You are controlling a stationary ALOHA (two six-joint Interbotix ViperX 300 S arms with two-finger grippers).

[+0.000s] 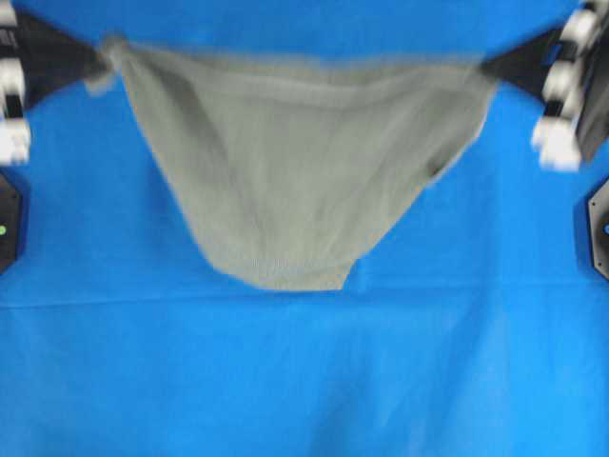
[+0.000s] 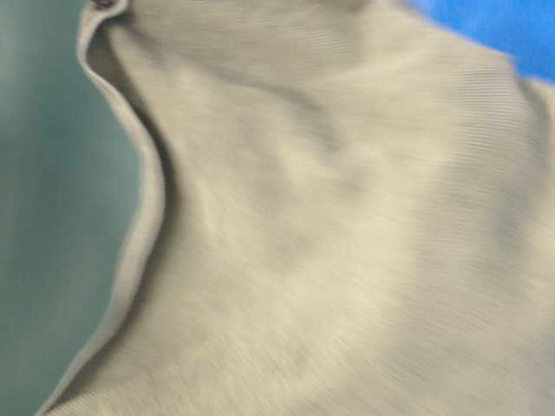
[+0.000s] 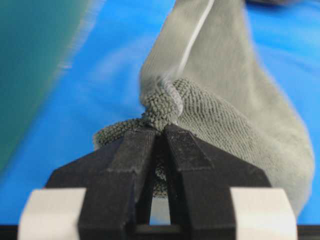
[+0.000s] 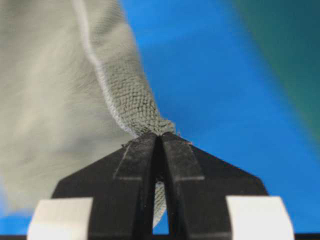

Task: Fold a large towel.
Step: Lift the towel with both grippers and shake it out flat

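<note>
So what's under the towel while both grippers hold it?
The towel hangs between the left gripper and right gripper over the blue table cloth, which shows all around it. Whatever lies directly beneath is covered.

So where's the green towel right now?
In the overhead view the towel hangs stretched across the top middle over the blue table cloth, one corner pinched in the left gripper and the other in the right gripper.
</note>
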